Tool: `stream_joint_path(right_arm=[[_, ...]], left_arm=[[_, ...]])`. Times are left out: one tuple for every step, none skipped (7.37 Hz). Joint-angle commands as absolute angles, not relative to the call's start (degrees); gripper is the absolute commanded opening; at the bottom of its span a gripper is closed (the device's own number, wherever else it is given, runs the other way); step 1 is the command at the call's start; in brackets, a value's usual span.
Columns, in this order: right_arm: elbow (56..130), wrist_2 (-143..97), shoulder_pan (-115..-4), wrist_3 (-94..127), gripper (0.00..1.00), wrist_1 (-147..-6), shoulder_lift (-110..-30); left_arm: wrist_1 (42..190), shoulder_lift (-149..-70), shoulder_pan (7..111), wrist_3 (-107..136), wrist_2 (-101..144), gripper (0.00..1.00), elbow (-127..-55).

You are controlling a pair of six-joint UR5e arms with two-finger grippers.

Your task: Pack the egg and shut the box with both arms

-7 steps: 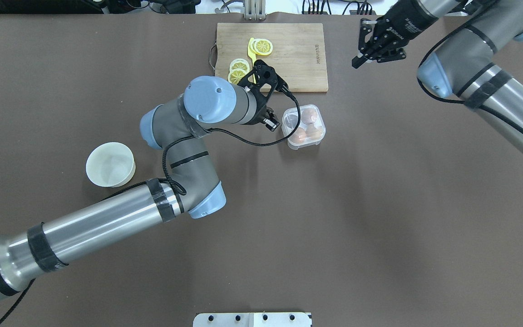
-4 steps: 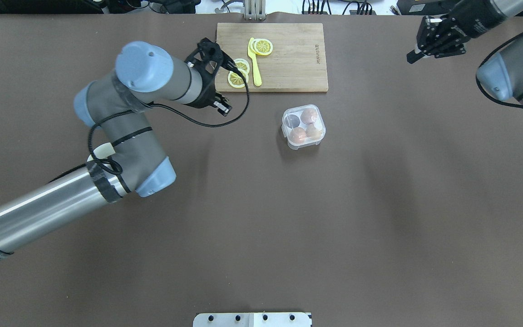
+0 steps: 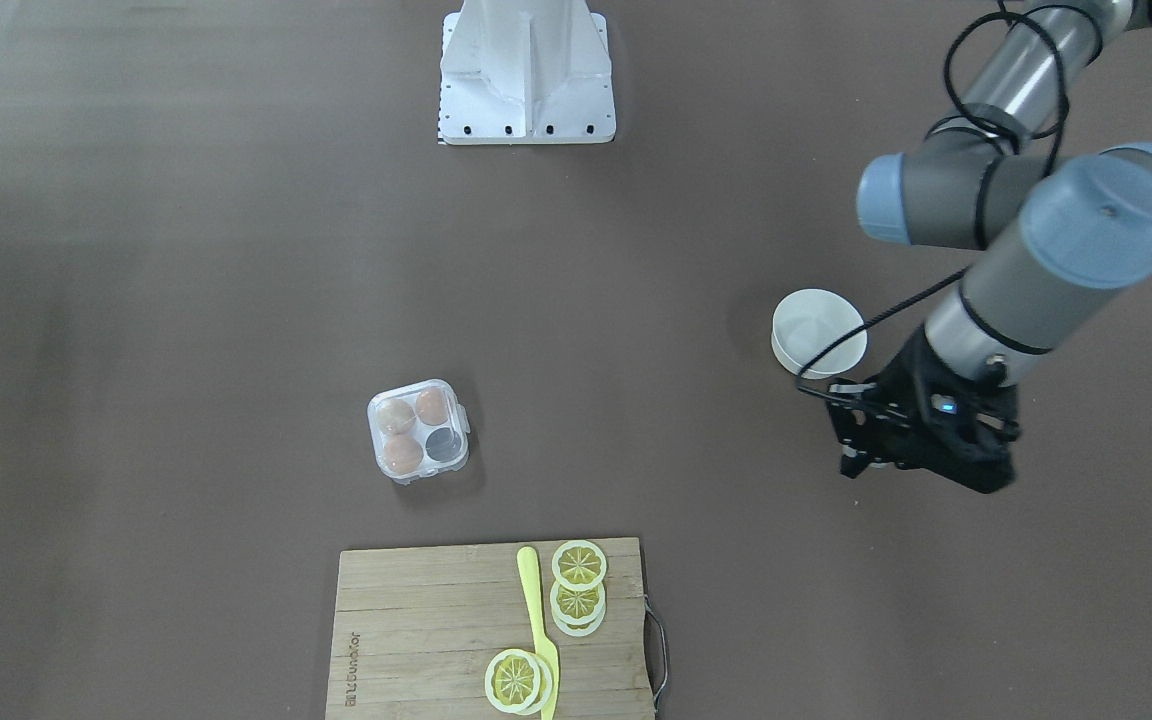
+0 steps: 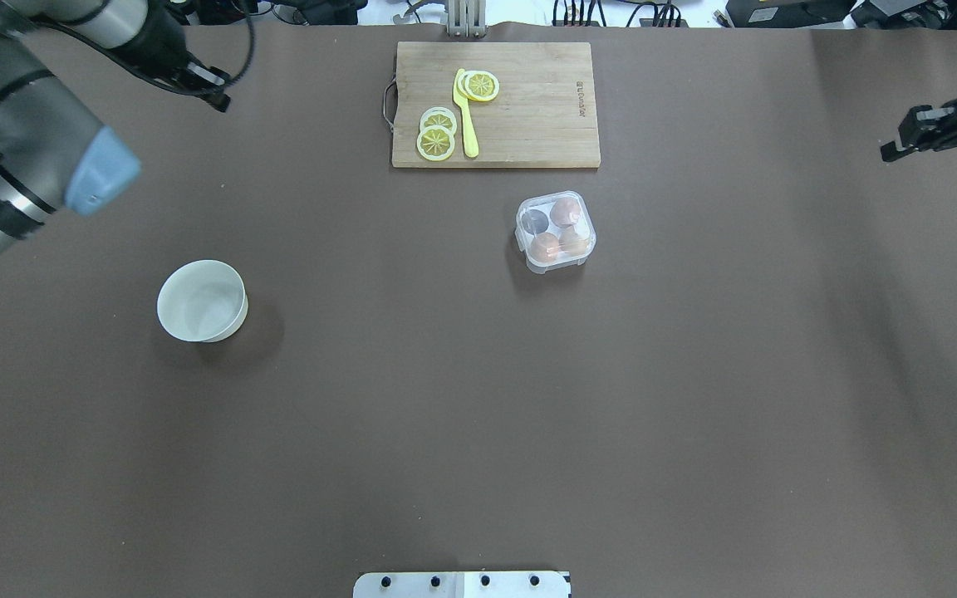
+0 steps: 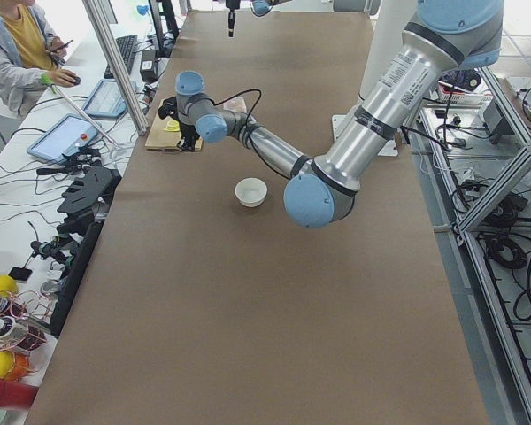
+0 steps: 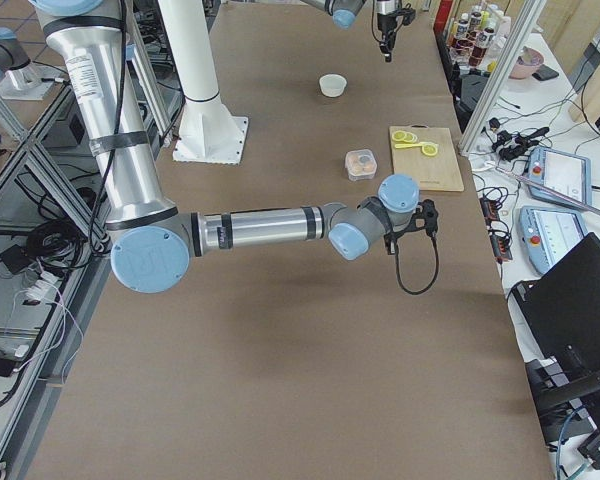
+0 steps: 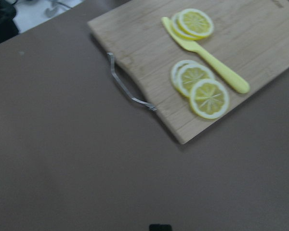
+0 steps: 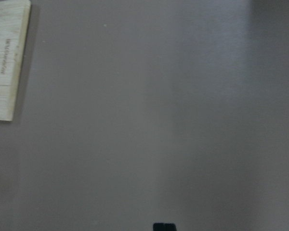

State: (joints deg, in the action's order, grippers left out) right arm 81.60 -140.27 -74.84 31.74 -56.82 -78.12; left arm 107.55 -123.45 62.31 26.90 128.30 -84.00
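Observation:
The clear plastic box (image 4: 556,231) sits mid-table with its lid down, also in the front view (image 3: 418,430). Inside are two orange-brown eggs (image 4: 563,212) (image 4: 543,246) and a paler tan egg (image 4: 576,241); I cannot tell which orange-brown one is the task's egg. One cell (image 4: 535,220) is empty. My left gripper (image 4: 219,101) is shut and empty, far left of the box, and shows in the front view (image 3: 851,462). My right gripper (image 4: 890,154) is shut and empty at the right edge, far from the box.
A wooden cutting board (image 4: 528,108) with lemon slices (image 4: 437,133) and a yellow knife (image 4: 466,112) lies behind the box. An empty white bowl (image 4: 202,301) stands at the left. The left wrist view shows the board (image 7: 260,57) below it.
Both arms have drawn back from the box: the left arm swung far to the left and rear, the right arm out to the right edge. The box has not moved.

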Motion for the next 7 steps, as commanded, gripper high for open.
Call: stream_joint_path(right_arm=[[81.47, -134.83, -79.25, 17.63, 0.0, -57.91, -84.44], [81.56, -134.48, -80.15, 17.14, 0.0, -58.7, -85.33], [81.56, -132.99, -81.11, 17.05, 0.0, -59.06, -85.78], [81.56, -132.11, -82.43, 17.05, 0.07, -63.41, -85.35], [81.74, -130.79, -82.01, 15.92, 0.97, -64.85, -85.17], [81.48, -130.52, -82.09, 15.56, 1.0, -65.04, -85.69], [81.65, -130.87, -82.44, 15.56, 1.0, -65.04, -86.39]], left_arm=[[106.17, -114.48, 71.94, 26.11, 138.64, 0.0, -84.46], [106.52, -109.74, 74.85, 26.1, 140.34, 0.0, -84.55], [107.65, -106.29, 75.93, 26.02, 139.93, 0.0, -85.33], [108.01, -104.26, 77.07, 26.02, 139.75, 0.0, -85.52], [108.02, -103.37, 77.25, 23.93, 138.7, 0.56, -85.52], [108.19, -101.1, 77.34, 22.08, 137.3, 0.98, -85.78], [108.19, -100.73, 77.43, 22.06, 136.94, 0.98, -87.17]])
